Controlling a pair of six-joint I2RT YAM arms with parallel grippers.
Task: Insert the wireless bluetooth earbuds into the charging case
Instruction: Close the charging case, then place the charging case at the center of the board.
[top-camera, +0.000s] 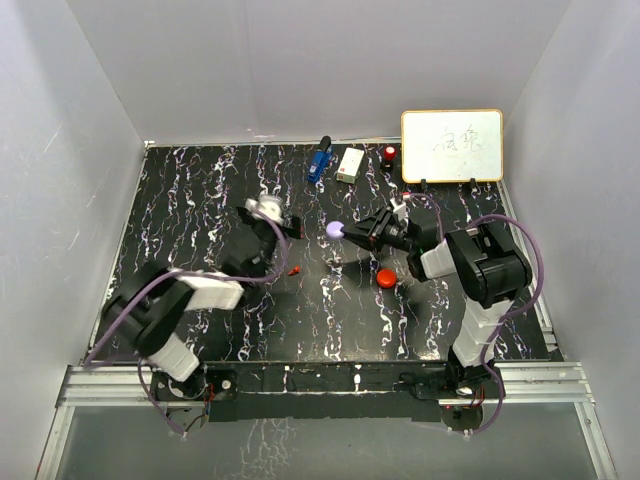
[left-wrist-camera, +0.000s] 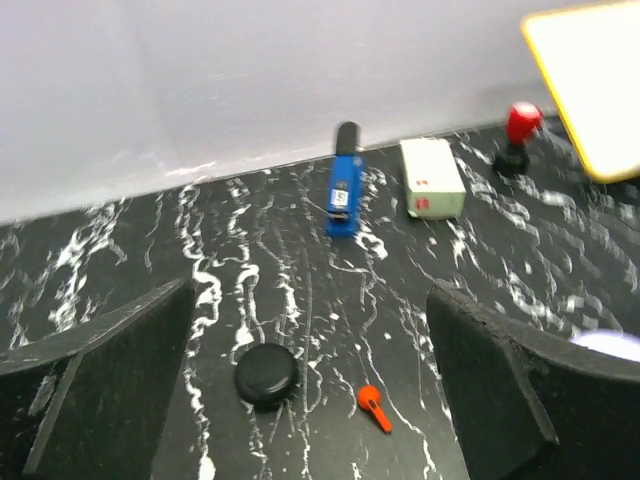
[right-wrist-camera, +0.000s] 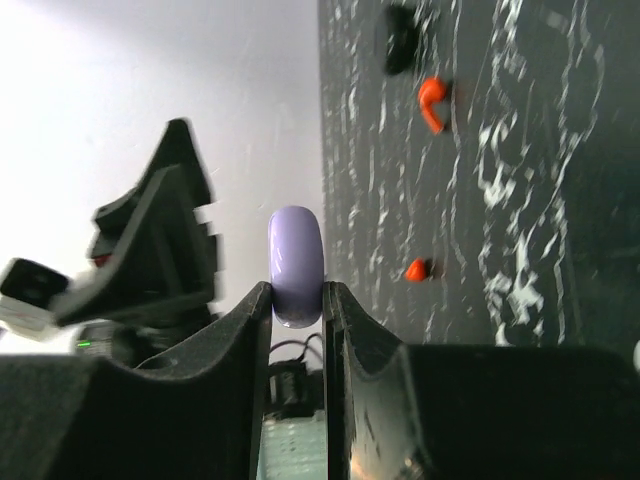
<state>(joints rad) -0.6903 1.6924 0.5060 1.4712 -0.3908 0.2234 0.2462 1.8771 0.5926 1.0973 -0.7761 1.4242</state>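
Little of the task looked done, as no earbud showed seated in any case. The right gripper (right-wrist-camera: 297, 292) was clamped on a lilac rounded piece (right-wrist-camera: 295, 245), held off the table just right of centre in the overhead view. By its size it seemed a case on edge rather than an earbud, though I could not tell. A red earbud (left-wrist-camera: 374, 407) lay loose on the table (left-wrist-camera: 300, 260) at the lower middle of the left wrist view, just beside a black round case (left-wrist-camera: 266, 375). The left gripper (left-wrist-camera: 310, 300) hung above both, jaws wide apart and holding nothing. A second small red piece (right-wrist-camera: 418, 268) lay right of centre in the right wrist view, and a red puck (top-camera: 386, 277) sat below the right gripper overhead. A blue gadget (left-wrist-camera: 343, 185), white box (left-wrist-camera: 432, 178), red knob (left-wrist-camera: 520, 125) and whiteboard (top-camera: 452, 145) stood along the top, well apart, and none seemed to block the way. Picking up and seating the earbuds remained, I judged.
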